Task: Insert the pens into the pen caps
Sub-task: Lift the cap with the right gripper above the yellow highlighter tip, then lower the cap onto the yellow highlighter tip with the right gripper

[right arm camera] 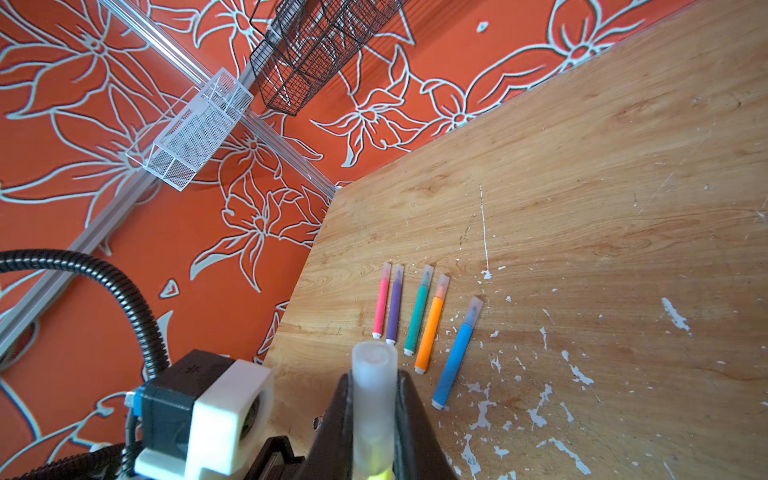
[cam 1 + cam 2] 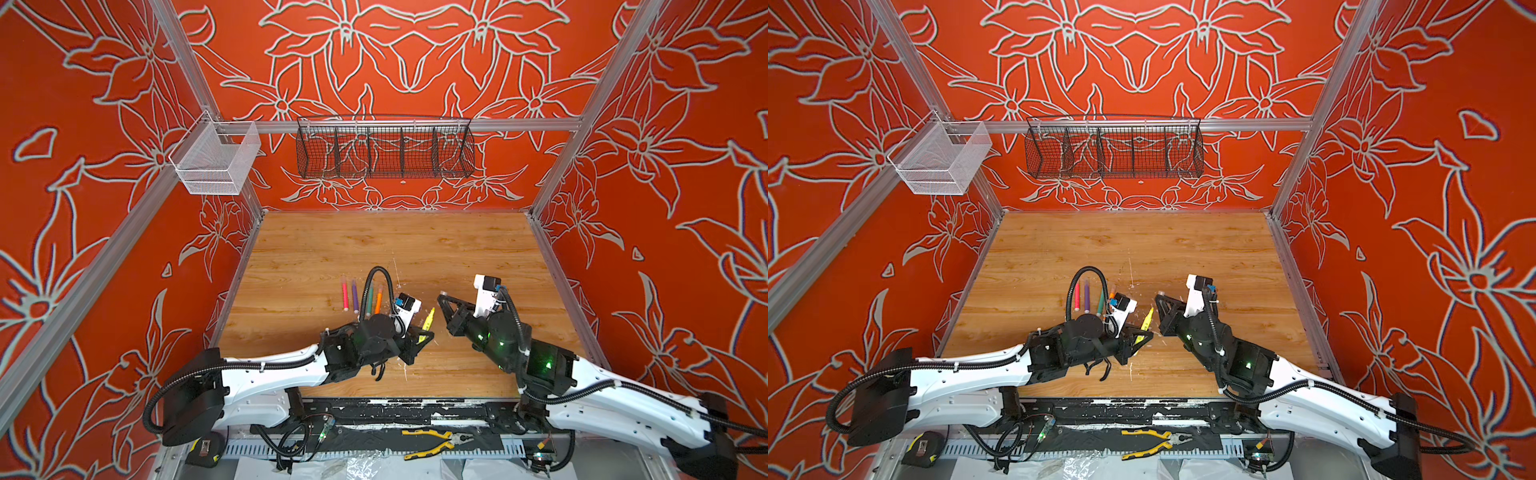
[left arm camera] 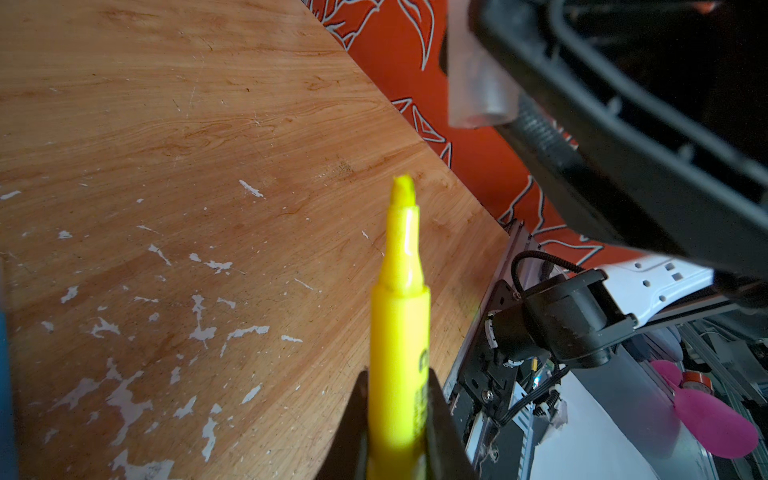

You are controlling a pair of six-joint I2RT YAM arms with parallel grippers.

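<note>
Lower centre of the frame in both top views, the left tool (image 3: 397,409) clamps a yellow pen (image 3: 401,316) by its barrel. The pen's bare tip angles toward the right tool (image 2: 443,297), and the two stand apart. The right tool is closed on a clear pen cap (image 1: 374,374), open mouth outward. On the scuffed wooden desk (image 2: 415,249), just left of centre, the pink pen (image 1: 381,305), purple pen (image 1: 395,307), teal pen (image 1: 417,316), orange pen (image 1: 430,332) and blue pen (image 1: 455,357) lie side by side, each already capped.
</note>
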